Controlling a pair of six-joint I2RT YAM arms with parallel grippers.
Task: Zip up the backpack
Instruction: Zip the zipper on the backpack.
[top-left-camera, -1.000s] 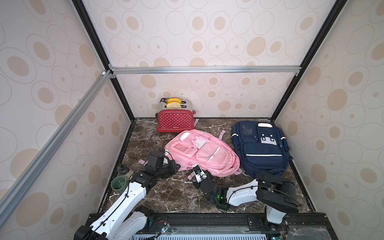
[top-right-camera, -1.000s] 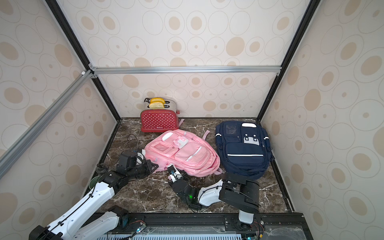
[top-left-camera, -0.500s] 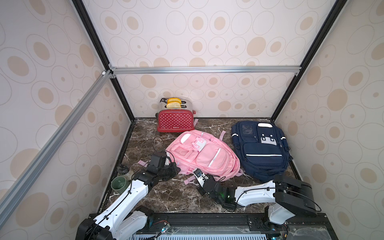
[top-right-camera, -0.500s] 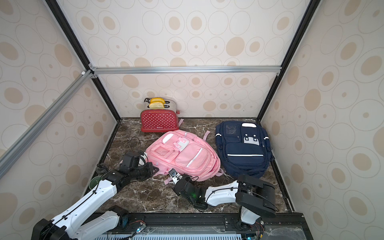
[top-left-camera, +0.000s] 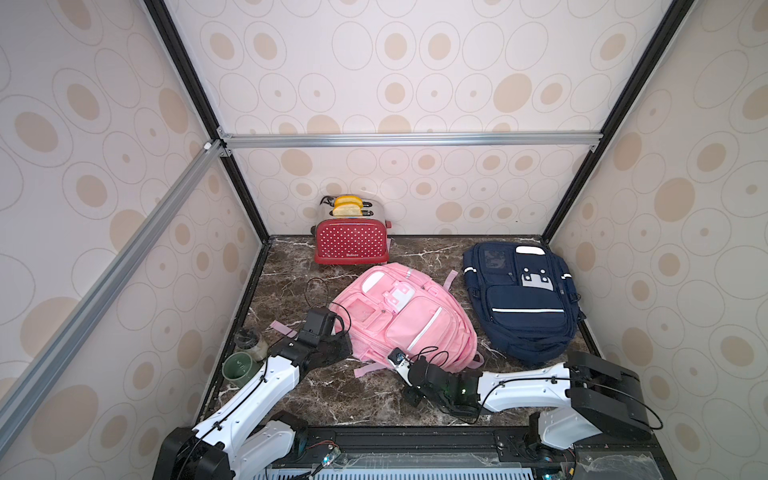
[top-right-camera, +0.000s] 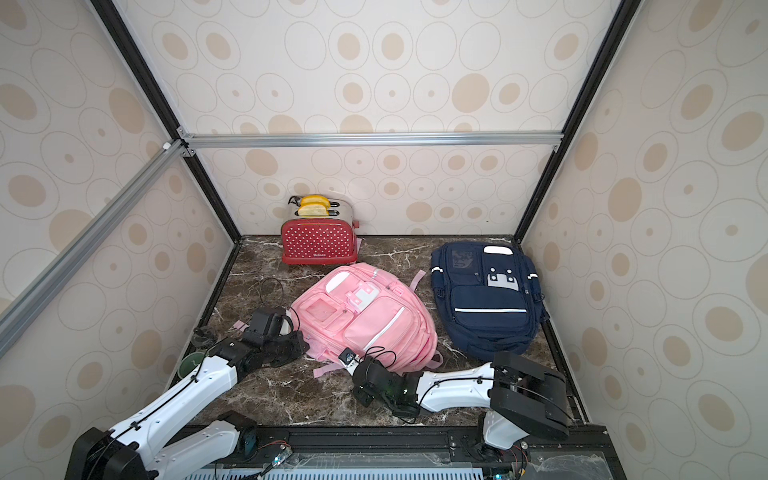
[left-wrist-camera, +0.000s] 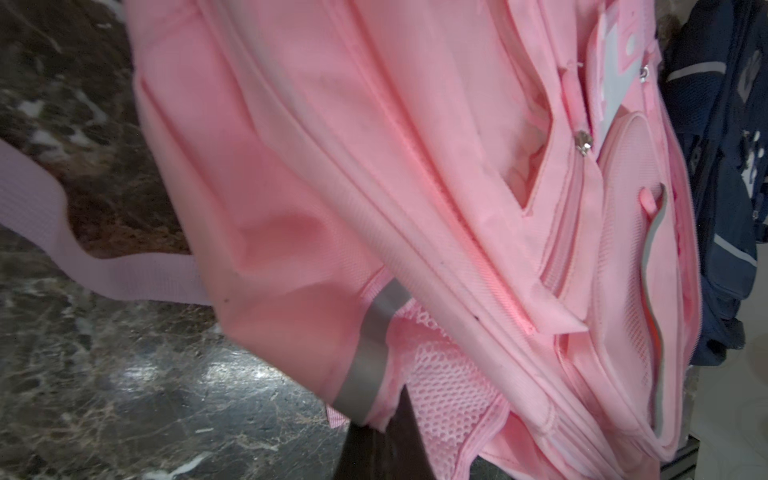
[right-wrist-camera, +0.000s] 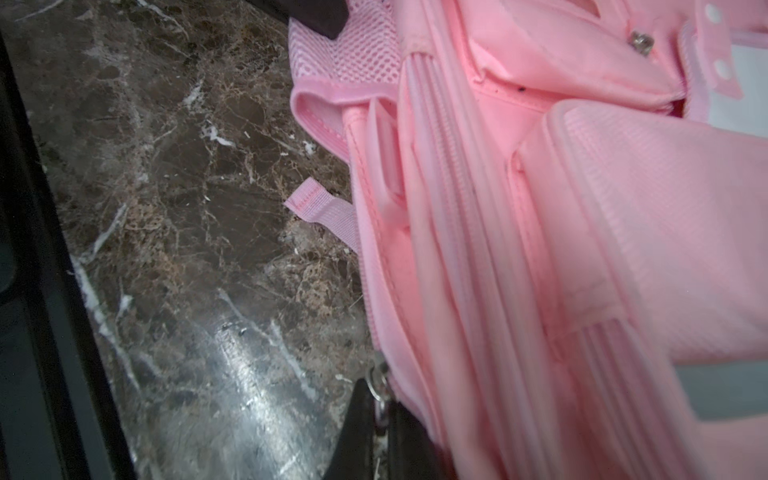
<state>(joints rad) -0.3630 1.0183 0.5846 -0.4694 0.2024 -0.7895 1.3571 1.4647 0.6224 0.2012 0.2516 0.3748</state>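
Where we look down in both top views, the pink backpack (top-left-camera: 409, 320) lies flat near the middle of the dark marble counter (top-left-camera: 332, 399). A navy backpack (top-left-camera: 521, 299) lies just to its right and a red toaster (top-left-camera: 351, 245) stands behind it at the far wall. Our left hand (top-left-camera: 347, 347) is at the bag's near-left corner. Our right hand (top-left-camera: 397, 359) is at the bag's near edge, a little to the right of the left one.

Through the left wrist camera, we see the left hand's dark fingers (left-wrist-camera: 374, 453) pressed together on the pink backpack's edge. They grip it where a grey reflective strip (left-wrist-camera: 370, 353) meets the mesh side pocket (left-wrist-camera: 449, 386). The navy backpack shows beyond the pink one.

Through the right wrist camera, the right hand's fingers (right-wrist-camera: 357, 432) pinch the small metal zipper pull (right-wrist-camera: 380, 392) at the bag's side seam, just above the counter. We cannot tell whether the zipper beyond the pull is closed. The left hand's black tip sits on the mesh pocket farther along.
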